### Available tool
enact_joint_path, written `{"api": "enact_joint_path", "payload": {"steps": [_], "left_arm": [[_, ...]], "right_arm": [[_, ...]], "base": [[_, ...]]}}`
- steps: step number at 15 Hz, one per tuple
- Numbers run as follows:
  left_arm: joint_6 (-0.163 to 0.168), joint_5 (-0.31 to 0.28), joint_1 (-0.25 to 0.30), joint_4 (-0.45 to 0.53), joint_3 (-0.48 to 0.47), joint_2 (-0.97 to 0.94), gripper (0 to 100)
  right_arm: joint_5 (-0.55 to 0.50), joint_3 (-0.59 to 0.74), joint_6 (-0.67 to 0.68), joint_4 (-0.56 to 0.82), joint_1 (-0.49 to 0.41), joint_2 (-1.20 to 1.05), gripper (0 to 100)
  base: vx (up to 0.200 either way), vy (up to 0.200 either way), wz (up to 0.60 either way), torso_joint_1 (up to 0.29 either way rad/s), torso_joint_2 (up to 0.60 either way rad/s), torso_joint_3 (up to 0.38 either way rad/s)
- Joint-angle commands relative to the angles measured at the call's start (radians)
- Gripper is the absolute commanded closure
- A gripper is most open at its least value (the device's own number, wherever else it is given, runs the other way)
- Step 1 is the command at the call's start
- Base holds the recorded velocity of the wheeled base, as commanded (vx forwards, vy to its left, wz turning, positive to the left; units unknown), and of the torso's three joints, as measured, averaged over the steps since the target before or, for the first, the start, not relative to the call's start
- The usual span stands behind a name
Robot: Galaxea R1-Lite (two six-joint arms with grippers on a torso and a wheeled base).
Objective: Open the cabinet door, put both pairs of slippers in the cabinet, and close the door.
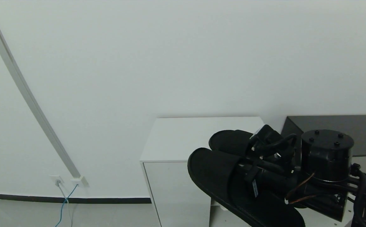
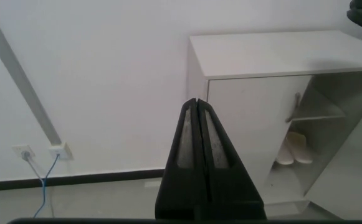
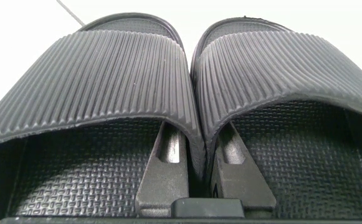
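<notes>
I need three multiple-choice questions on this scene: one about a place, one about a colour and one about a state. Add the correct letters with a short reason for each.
1. Where is the white pair of slippers?
A. inside the cabinet, under a shelf
B. on top of the cabinet
C. leaning against the cabinet from outside

2. What colour is the held pair in the right gripper?
A. red
B. white
C. black

3. How is the left gripper?
A. wide open
B. shut, with nothing in it
C. shut on a slipper

Answers:
1 A: the left wrist view shows them in the open compartment.
2 C: the straps and footbeds are black.
3 B: its fingers meet with nothing between them.
</notes>
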Motion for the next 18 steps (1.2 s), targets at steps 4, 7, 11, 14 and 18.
{"api": "enact_joint_path", "payload": {"steps": [4,7,11,14,18], "left_arm": [[0.0,0.0,0.0,0.0,0.0,0.001,100],[0.0,0.0,0.0,0.0,0.0,0.001,100],[0.0,0.0,0.0,0.0,0.0,0.001,100],[0.0,0.001,0.0,0.0,0.0,0.001,100],[0.0,0.001,0.0,0.0,0.0,0.001,100]], "right_arm": [[0.0,0.006,0.001,0.0,0.001,0.003,100],[0.0,0.01,-0.001,0.0,0.002,0.003,100],[0.002,0.017,-0.001,-0.002,0.002,0.001,100],[0.003,0.021,-0.001,0.0,0.002,0.001,100],[0.002,0.035,-0.001,-0.025,0.004,0.012,100]], "base": [[0.0,-0.2,0.0,0.001,0.0,0.006],[0.0,-0.067,0.0,0.004,0.0,0.001],[0.0,0.0,0.0,0.0,0.0,0.0],[0.0,0.0,0.0,0.0,0.0,0.0],[0.0,0.0,0.0,0.0,0.0,0.0]]}}
